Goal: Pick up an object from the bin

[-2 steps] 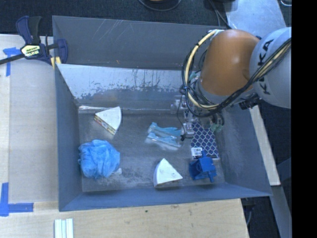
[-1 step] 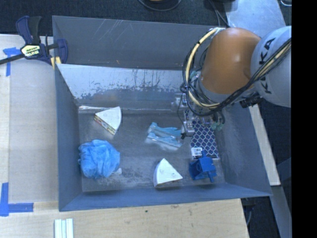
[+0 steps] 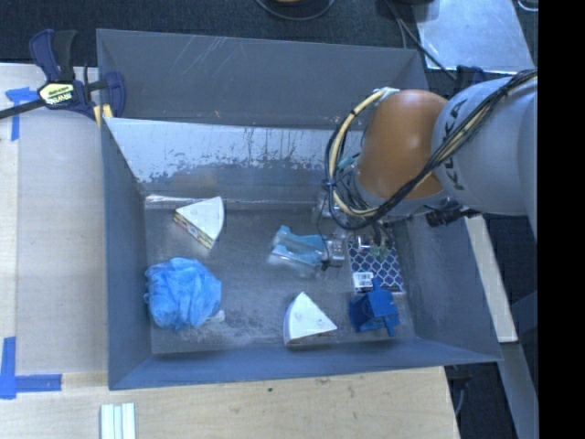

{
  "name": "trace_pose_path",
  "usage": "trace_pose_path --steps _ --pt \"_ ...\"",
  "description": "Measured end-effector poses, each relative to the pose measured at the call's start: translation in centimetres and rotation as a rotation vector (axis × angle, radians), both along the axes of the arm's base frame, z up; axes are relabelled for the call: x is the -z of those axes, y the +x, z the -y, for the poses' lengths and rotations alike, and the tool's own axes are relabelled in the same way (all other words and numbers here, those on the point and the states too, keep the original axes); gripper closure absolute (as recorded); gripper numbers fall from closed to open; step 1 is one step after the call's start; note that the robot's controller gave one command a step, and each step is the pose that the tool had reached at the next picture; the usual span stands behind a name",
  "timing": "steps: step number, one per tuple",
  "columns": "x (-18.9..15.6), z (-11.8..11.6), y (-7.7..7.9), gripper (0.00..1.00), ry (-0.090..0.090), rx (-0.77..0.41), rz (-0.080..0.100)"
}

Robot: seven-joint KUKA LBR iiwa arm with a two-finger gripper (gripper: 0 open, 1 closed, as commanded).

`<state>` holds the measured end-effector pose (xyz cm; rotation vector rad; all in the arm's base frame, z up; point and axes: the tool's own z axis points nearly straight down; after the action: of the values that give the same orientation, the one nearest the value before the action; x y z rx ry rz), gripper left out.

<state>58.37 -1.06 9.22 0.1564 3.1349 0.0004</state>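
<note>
arm in from right | gripper (image 3: 335, 248) low, beside pale-blue packet (image 3: 294, 248) | grip: can't tell

Two white wedges (image 3: 203, 219) (image 3: 306, 318) (four bluish oddments (image 3: 183, 293) (image 3: 297, 248) (image 3: 373, 311) (image 3: 377, 269))

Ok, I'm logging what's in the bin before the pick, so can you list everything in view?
bin: one, grey metal, around all the things
wedge: one, white, upper left of the floor
second wedge: one, white, lower middle
cloth: one, blue, crumpled, lower left
plastic bag: one, clear bluish, centre
patterned card: one, blue and white, right side
block: one, blue, lower right, just below the patterned card
arm: one, grey with an orange cover, coming in from the right
claw: one, dark, at the plastic bag's right edge
</note>
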Motion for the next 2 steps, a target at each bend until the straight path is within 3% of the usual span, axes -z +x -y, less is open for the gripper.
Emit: trace_pose_path --steps 1,2 --pt "-0.83 -0.11 1.24 1.0 0.0 0.075 0.004" --pt "-1.47 -0.14 1.42 1.0 0.0 0.083 0.005"
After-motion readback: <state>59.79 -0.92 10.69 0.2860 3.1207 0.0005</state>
